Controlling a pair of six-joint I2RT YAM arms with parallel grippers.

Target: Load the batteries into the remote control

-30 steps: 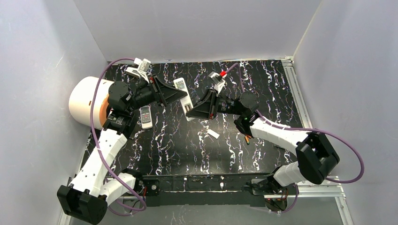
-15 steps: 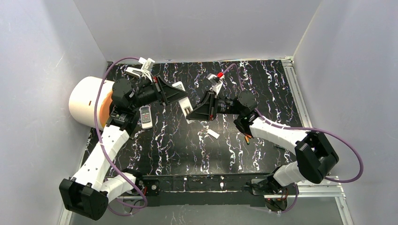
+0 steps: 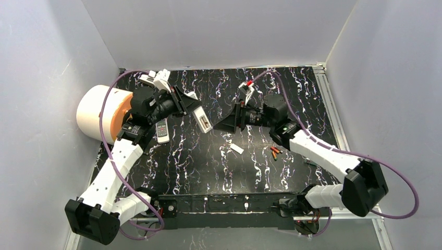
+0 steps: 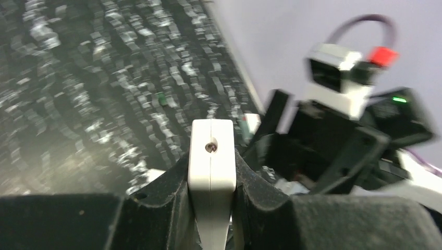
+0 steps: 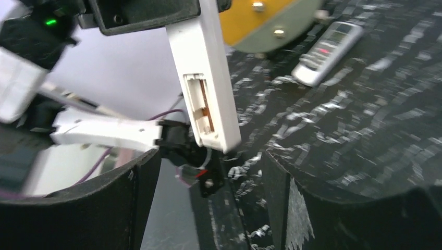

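Two matte black fingers (image 4: 156, 208) of the left gripper (image 4: 211, 179) are pressed against the broad faces of a long white plastic remote control (image 5: 208, 78) and pinch it between them. From my station I see this remote held tilted in the air, a little left of the centre of the overhead view. Its surface is smooth, with rounded corners. The rectangular battery compartment near its lower end is uncovered. Inside there is a thin orange-brown strip, and I cannot tell whether it is a battery or a contact.

The right gripper (image 5: 206, 166) stands wide open. Its two broad, curved black fingers are spread far apart with nothing between them. The lower end of the held remote hangs just in front of them and, as far as I can see, is not touched.

The orange-red batteries (image 3: 274, 152), a few slim cylinders with dark ends, lie close together on the black marble-patterned table (image 3: 187, 166). They are right of centre in the overhead view, beside the right forearm and well apart from the held remote. A small white flat cover piece (image 3: 237, 148) lies between them and the centre. A grey-white remote with buttons (image 3: 163, 130) lies flat at the left, near a big white cylinder with an orange face (image 3: 96, 114).
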